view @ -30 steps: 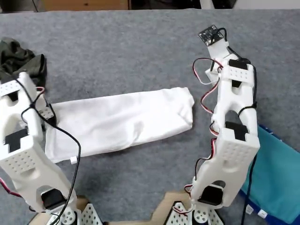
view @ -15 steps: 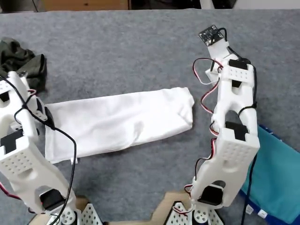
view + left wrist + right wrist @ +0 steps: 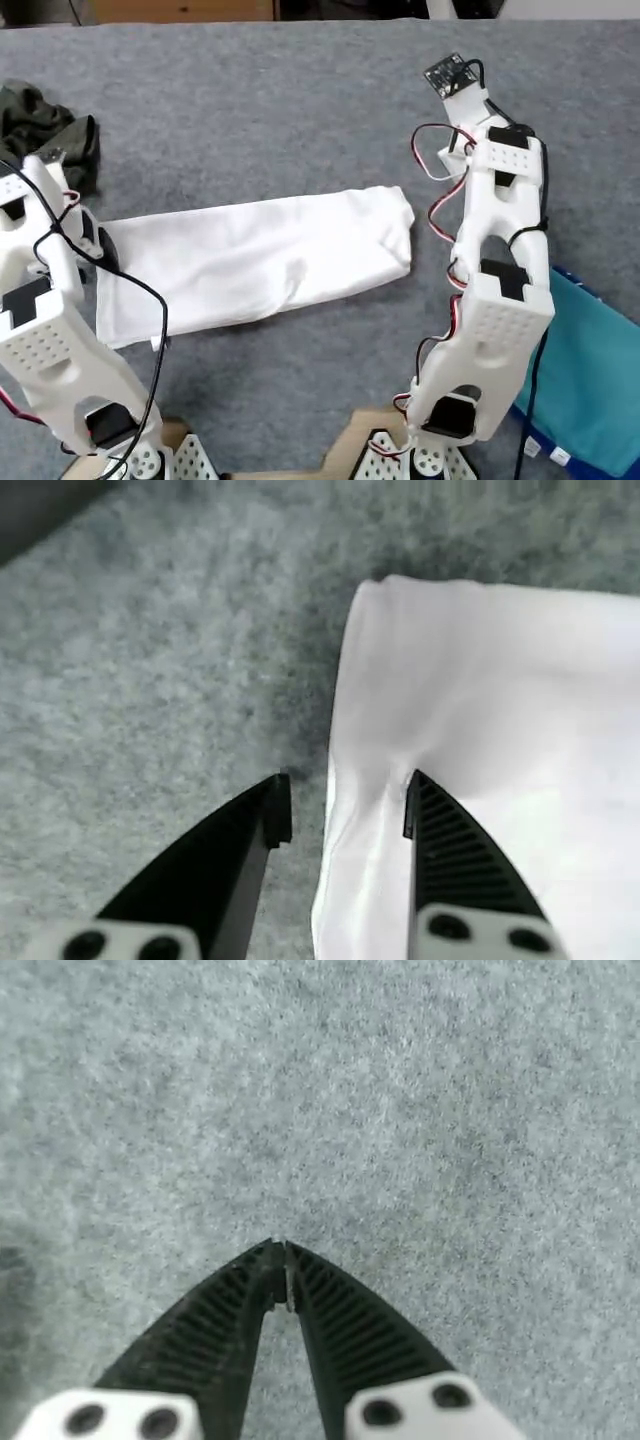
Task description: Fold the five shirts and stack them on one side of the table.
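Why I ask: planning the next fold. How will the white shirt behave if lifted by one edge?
Probably floppy: the white shirt lies in soft folds and creases, so a lifted edge should sag and drape. Likely light, being thin cloth. Pushed, it may bunch up, since the grey table looks fuzzy.

No readable text, labels, numbers or signs. Two white tags (image 3: 530,447) by teal shirt (image 3: 590,370): too small.

Flat white shirt (image 3: 255,262) (long folded band)
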`<state>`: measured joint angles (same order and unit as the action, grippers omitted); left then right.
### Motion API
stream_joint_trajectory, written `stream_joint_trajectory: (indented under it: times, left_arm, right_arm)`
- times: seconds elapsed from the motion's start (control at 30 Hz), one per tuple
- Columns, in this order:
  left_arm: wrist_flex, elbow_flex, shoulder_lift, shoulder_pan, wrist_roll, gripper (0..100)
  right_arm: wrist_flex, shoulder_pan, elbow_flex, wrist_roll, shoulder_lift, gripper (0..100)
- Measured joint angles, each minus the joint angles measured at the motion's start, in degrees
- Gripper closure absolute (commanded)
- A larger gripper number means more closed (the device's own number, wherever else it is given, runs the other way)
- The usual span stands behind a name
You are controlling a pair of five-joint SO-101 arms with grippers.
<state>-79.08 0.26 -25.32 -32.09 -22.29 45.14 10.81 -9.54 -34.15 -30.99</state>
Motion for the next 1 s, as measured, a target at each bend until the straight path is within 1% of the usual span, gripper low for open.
stream_joint_trajectory:
  times: [0.17, 0.23, 0.5, 0.53, 0.7, 0.93, 1.0]
  left_arm:
    - [5.36, 5.36, 1.76, -0.09, -1.14, 81]
    - [6.33, 6.77, 2.29, -0.09, -1.14, 82]
    - [6.33, 7.38, 0.09, 1.76, -1.14, 97]
    - [5.54, 6.59, -0.62, 2.64, -1.14, 98]
    - [-0.44, -0.35, -6.15, 5.54, -0.88, 98]
    - [-8.79, -12.57, -12.22, 6.07, 4.66, 98]
    - [-12.4, -16.88, -12.75, 6.86, 5.27, 98]
  right_arm:
    - [0.0, 0.0, 0.0, 0.0, 0.0, 99.2]
    - [0.0, 0.0, 0.0, 0.0, 0.0, 99.2]
    - [0.0, 0.0, 0.0, 0.0, 0.0, 99.2]
    - [0.0, 0.0, 0.0, 0.0, 0.0, 99.2]
    - [0.0, 0.0, 0.0, 0.0, 0.0, 99.3]
    - [-0.18, 0.0, 0.0, 0.0, 0.0, 99.3]
    - [0.18, 0.53, 0.0, 0.0, 0.0, 99.3]
